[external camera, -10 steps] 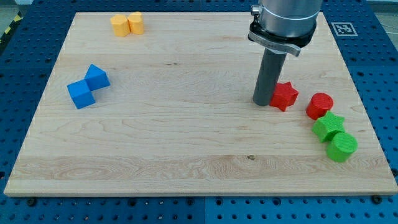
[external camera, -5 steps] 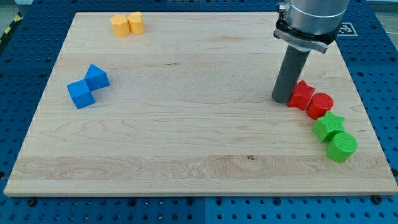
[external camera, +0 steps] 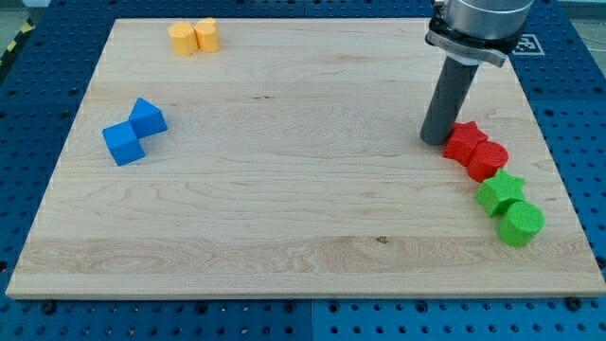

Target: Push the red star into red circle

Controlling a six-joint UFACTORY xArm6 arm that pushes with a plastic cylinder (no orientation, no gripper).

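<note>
Red plastic by the look of it, the red star (external camera: 463, 143) sits near the board's right edge, about halfway down, pressed against the red circle (external camera: 489, 160) on its lower right; it looks light, rigid and ready to slide. My tip (external camera: 434, 141) rests at the star's left side, the sensible place to push, and being a bare rod it grasps nothing. The star has no long axis, and where its arms point is hard to tell.
</note>
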